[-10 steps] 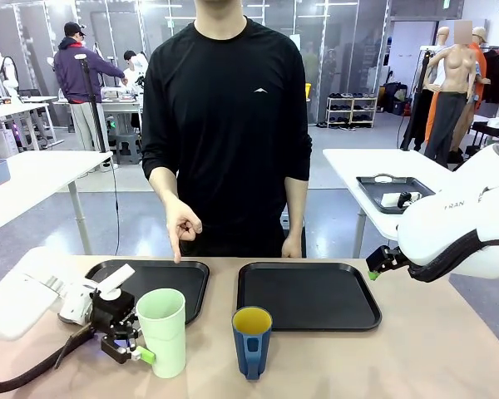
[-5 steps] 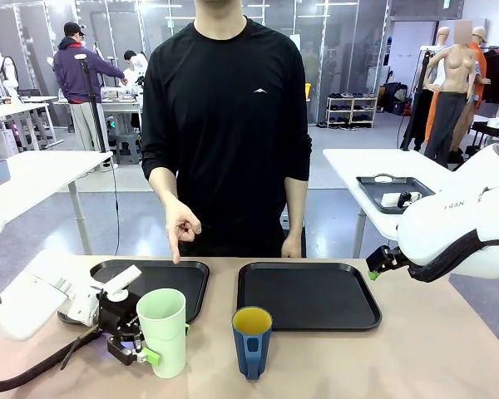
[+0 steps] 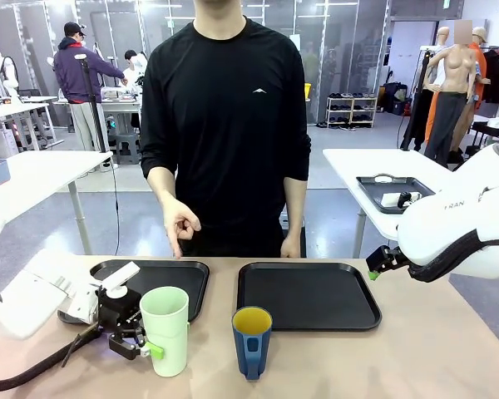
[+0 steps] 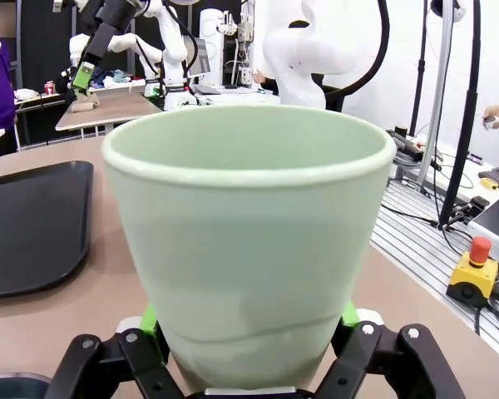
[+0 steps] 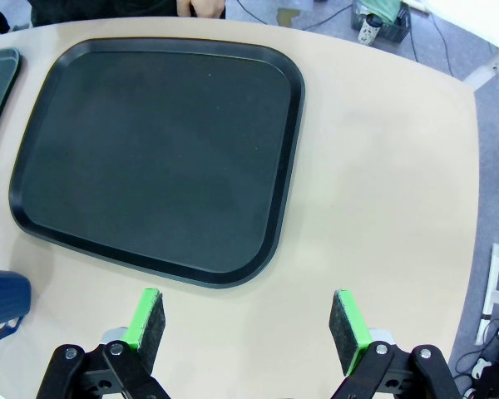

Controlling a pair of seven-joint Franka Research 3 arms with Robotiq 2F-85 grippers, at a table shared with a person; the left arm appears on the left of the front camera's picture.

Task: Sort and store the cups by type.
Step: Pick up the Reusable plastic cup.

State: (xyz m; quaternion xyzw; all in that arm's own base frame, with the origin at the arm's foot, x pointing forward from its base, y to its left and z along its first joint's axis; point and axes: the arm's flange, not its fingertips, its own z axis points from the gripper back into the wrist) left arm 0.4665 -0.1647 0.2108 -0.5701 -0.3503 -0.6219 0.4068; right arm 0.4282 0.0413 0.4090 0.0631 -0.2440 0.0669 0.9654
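Left gripper (image 3: 143,344), lower left of the front view: pinching the mint-green tumbler (image 3: 165,330) low on its wall, green pads (image 4: 150,320) on opposite sides. The tumbler stands upright at the near edge of the table (image 3: 432,349), just in front of the left tray (image 3: 179,278). I cannot tell whether its base is off the surface.

Risks (judgement):
- The grip sits well below the tumbler's middle, so a quick lift or swing could tip it in the pads.
- The wall tapers toward the base and looks slick, so it could slide down out of the pinch.
- The blue mug (image 3: 251,341) stands near on the picture's right. A sideways arc could clip it.
- The person's hand (image 3: 180,223) hangs above the far rim of the left tray and may be in the way of a placement there.

Right gripper (image 5: 248,324): fingers spread with nothing between them, above bare table beside the right tray (image 3: 308,295).

Materials and shapes:
- Tumbler: smooth matte plastic, conical, rolled lip, no handle.
- Mug: dark blue outside, yellow inside, short and cylindrical, handle toward the camera.
- Trays: black, shallow, raised rims, rounded corners.
- Table: tan and smooth.
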